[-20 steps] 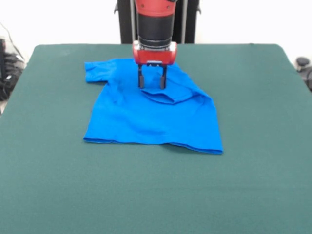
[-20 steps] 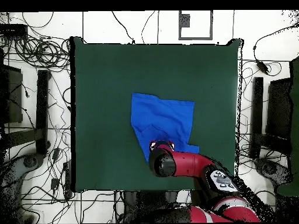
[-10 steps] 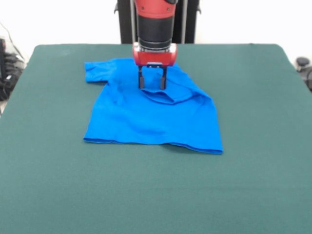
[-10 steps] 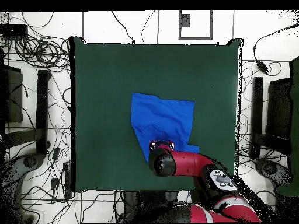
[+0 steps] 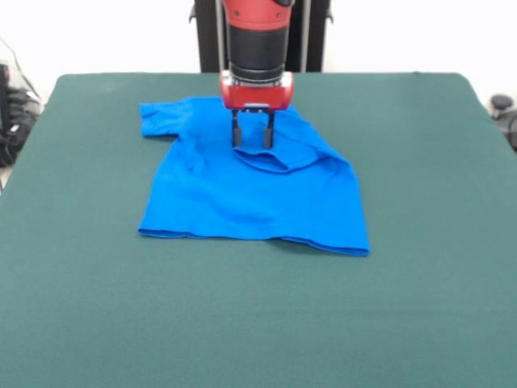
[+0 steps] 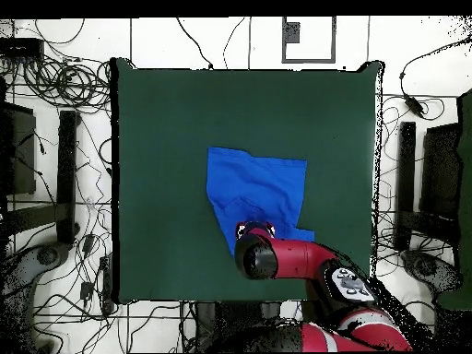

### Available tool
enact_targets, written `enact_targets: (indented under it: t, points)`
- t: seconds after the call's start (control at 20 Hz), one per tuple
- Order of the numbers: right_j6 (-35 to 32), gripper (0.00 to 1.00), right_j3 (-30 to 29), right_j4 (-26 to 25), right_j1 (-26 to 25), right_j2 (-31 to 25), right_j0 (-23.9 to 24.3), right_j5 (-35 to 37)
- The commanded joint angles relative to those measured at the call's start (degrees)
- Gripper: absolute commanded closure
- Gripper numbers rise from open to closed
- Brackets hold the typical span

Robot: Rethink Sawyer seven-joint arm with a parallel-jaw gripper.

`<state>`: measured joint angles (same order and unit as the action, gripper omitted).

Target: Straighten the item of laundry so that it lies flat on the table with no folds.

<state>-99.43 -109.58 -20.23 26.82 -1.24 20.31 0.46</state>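
Observation:
The item of laundry, a bright blue T-shirt [image 5: 242,202], lies on the green table [image 5: 258,323] a little beyond its middle. One sleeve [image 5: 158,118] is spread at the far left. The far right part is folded over onto the body, making a raised crease [image 5: 284,160]. My gripper [image 5: 251,144] points straight down at the inner end of that fold, its two dark fingers still apart with the tips at the fabric. In the overhead view the arm's head [image 6: 256,253] covers the gripper and the near edge of the shirt [image 6: 258,184].
Bare green felt [image 6: 184,120] surrounds the shirt on all sides. Off the table, cables [image 6: 55,83] and dark stands [image 6: 66,166] crowd the floor at both sides.
The fingers have drawn slightly closer together over the fold. The arm and the shirt have otherwise stayed where they were.

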Motion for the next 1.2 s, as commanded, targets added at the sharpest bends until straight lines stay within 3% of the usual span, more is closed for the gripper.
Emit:
enact_targets:
  t: [0.05, 1.2]
  points:
    - [-5.74, 1.0, 4.41, -1.86, -3.32, -5.28, -0.25, -4.31]
    - [-6.87, 1.0, 4.68, -1.68, -3.36, -3.89, -1.55, -4.66]
